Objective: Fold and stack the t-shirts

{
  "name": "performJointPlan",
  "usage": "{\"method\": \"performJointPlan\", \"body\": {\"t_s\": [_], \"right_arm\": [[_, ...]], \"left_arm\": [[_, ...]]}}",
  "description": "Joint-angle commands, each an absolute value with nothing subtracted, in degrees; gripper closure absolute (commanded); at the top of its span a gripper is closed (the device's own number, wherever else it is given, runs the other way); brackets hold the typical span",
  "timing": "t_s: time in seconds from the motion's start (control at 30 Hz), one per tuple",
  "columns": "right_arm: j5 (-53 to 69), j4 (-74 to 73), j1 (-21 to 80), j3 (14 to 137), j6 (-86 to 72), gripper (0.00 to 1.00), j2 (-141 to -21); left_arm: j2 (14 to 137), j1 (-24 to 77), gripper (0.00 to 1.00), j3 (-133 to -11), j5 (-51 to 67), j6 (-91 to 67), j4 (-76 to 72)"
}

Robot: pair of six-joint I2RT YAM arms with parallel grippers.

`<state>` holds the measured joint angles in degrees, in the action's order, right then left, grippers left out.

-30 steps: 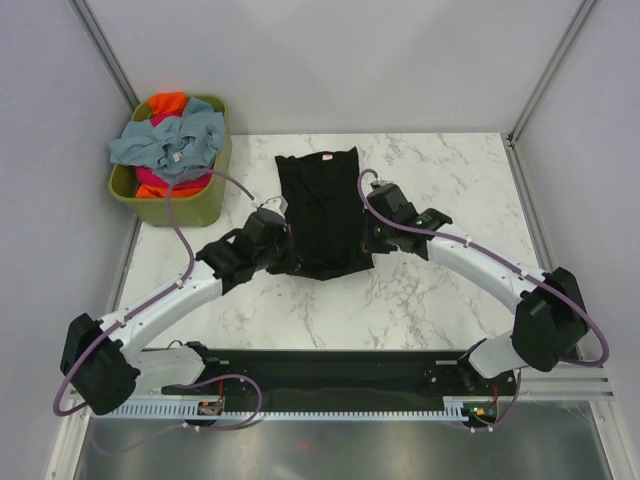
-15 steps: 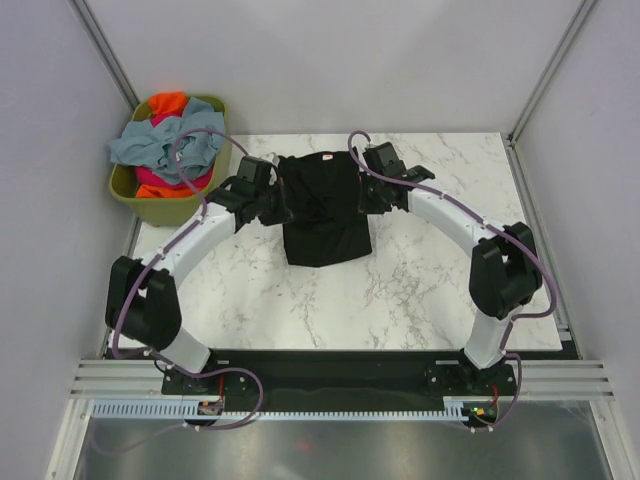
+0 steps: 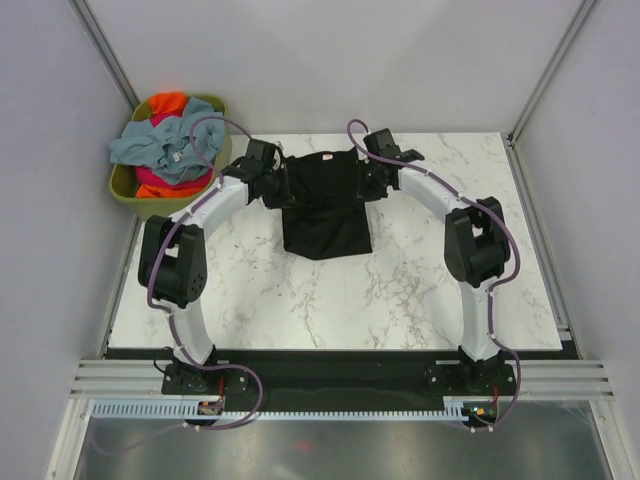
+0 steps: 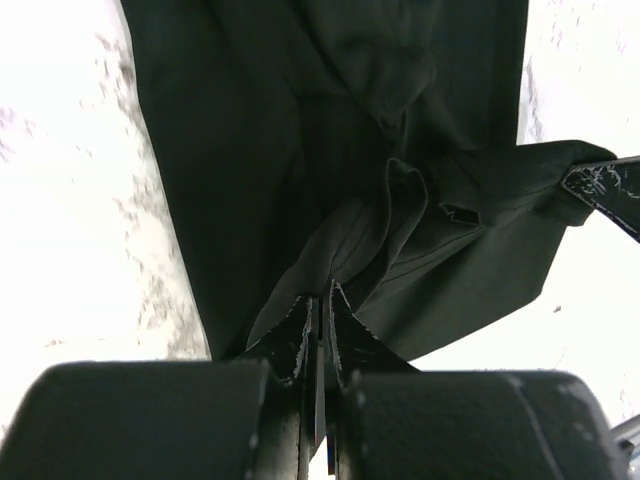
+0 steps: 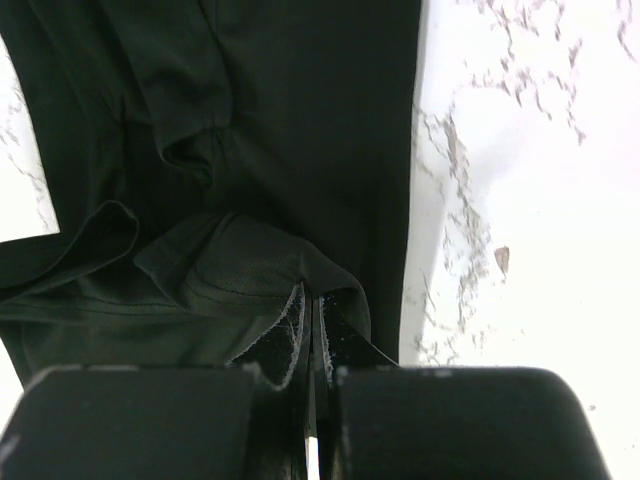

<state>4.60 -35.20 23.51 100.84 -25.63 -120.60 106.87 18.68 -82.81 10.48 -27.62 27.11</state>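
1. The black t-shirt (image 3: 325, 215) lies on the marble table (image 3: 420, 290), to the right of the olive-green basket (image 3: 205, 205) and apart from it. Its small white tag (image 3: 324, 156) sits at the shirt's back edge, roughly level with the basket's middle.
2. The left gripper (image 3: 285, 190) sits at the shirt's edge on the basket side, between the basket and the cloth. In the left wrist view its fingers (image 4: 295, 335) are closed to a sliver, with a fold of black cloth pinched between them.
3. The right gripper (image 3: 367, 185) sits at the shirt's edge far from the basket. In the right wrist view its fingers (image 5: 285, 345) are likewise almost together, clamped on a stitched black hem.
4. From each pinch the cloth runs in loose, doubled layers over the flat part of the shirt. The held edge seems raised off the table, though the overhead view is too dark to be sure.
5. Inside the basket, a grey-blue shirt (image 3: 165, 140) lies on top and drapes over the left rim. An orange shirt (image 3: 168, 101) shows at the basket's back, and a magenta-pink shirt (image 3: 155, 180) shows beneath the grey-blue one towards the front.
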Motion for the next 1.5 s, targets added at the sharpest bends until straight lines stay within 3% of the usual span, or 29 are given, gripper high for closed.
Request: {"method": "performJointPlan", "body": {"t_s": [0.0,0.33,0.47,0.57,0.6,0.63,0.67,0.77,0.8,0.9,1.0,1.2,1.47], "right_arm": [[7.5,-35.2,22.6,106.3,-24.3,0.98,-122.3],[9.7,-35.5,21.3,112.1,-24.1,0.94,-127.8],[10.5,-35.8,20.9,113.3,-24.0,0.85,-130.0],[10.8,-36.1,20.4,115.7,-24.2,0.67,-132.3],[11.5,-36.3,19.9,116.7,-24.3,0.5,-133.1],[11.7,-36.7,19.5,119.9,-24.6,0.43,-133.8],[12.0,-37.9,18.6,122.2,-24.8,0.31,-135.7],[14.2,-40.9,16.3,133.1,-25.7,0.21,-138.9],[15.8,-41.1,15.7,137.0,-25.7,0.19,-139.1],[15.5,-41.0,14.3,137.6,-24.7,0.1,-135.8],[13.2,-39.6,14.2,129.0,-23.1,0.05,-128.5],[18.2,-28.3,14.6,93.3,-25.0,0.04,-113.5],[19.9,-19.3,19.3,72.3,-27.7,0.06,-104.9]], "left_arm": [[108.6,17.8,0.98,-88.1,11.4,-23.3,25.8],[116.4,15.1,0.96,-95.5,13.3,-20.7,26.2],[119.4,14.7,0.87,-97.5,15.5,-20.8,26.2],[122.0,14.4,0.76,-100.1,16.2,-21.0,26.3],[123.9,13.9,0.71,-103.2,16.3,-21.2,27.3],[125.3,13.5,0.65,-105.4,16.7,-21.4,28.2],[126.6,13.0,0.53,-108.3,17.0,-21.6,29.8],[132.2,11.2,0.3,-123.1,18.0,-20.2,35.8],[133.7,10.7,0.28,-132.3,17.3,-20.0,38.0],[134.0,9.1,0.25,-138.9,17.2,-20.8,43.1],[126.1,9.1,0.25,-129.1,15.3,-21.2,42.4],[108.8,9.2,0.23,-99.7,12.5,-21.9,35.1],[93.0,9.7,0.23,-64.3,21.4,-30.7,15.8]]}}
